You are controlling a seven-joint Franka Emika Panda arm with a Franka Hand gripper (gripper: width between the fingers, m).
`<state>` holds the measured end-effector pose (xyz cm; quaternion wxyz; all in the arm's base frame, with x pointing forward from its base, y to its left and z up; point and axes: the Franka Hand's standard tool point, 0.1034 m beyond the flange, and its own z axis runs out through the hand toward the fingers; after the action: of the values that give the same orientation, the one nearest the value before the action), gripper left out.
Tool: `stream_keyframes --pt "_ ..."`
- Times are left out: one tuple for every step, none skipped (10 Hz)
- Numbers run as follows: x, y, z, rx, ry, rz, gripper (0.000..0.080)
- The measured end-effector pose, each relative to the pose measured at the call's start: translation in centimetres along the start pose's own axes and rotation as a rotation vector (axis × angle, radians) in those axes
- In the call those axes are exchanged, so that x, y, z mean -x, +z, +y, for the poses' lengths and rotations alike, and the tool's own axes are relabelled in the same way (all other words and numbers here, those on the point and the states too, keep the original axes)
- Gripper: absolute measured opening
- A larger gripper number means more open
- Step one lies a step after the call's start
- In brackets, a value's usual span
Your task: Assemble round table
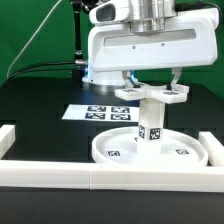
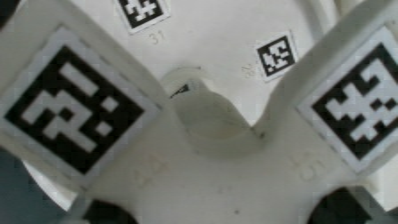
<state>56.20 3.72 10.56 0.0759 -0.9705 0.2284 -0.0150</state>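
Presently we find the gripper (image 1: 152, 90) pinching the white plastic cross-shaped piece (image 1: 140, 96), coaxial atop the upright white cylinder leg (image 1: 150, 128).

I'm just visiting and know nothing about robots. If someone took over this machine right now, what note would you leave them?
The gripper: jaws appear closed on the cross-shaped piece.
Parts: the leg stands upright on the round disc, and the cross-shaped piece sits on top of the leg.
Done: all three parts are stacked.
Left: the pictures don't show whether the joints are tight. Check that, then let go.
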Motion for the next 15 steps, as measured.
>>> stream_keyframes --pt "0.02 0.02 -0.03 -0.008 0.077 -0.002 0.0448" --pt "-0.07 0.05 -0.04 -0.026 0.177 -0.004 0.0448" --pt "-0.19 0.07 -0.06 -0.04 0.309 0.001 0.0448" --pt "-0.17 0.07 -0.12 -0.04 0.372 0.001 0.0448" --pt "-0.18 0.07 -0.11 -0.038 0.491 0.001 0.0448" --pt "-0.18 0.07 -0.11 -0.037 0.582 0.001 0.0448" --pt "-0.18 0.07 -0.1 -0.037 0.658 -0.001 0.0448" --pt "-0.19 0.07 -0.09 -0.039 0.736 -0.003 0.0448" --pt "-0.17 0.08 -0.11 -0.038 0.818 -0.005 0.0448" --pt "-0.18 0.09 -0.09 -0.037 0.904 -0.005 0.0448" --pt "-0.2 0.11 -0.1 -0.037 0.99 -0.002 0.0448" --pt "-0.22 0.13 -0.09 -0.042 1.051 0.002 0.0448" --pt "-0.22 0.14 -0.05 -0.047 1.141 0.002 0.0448" --pt "-0.32 0.16 0.02 -0.046 1.209 -0.002 0.0448" --pt "-0.34 0.16 0.06 -0.047 1.278 -0.006 0.0448"
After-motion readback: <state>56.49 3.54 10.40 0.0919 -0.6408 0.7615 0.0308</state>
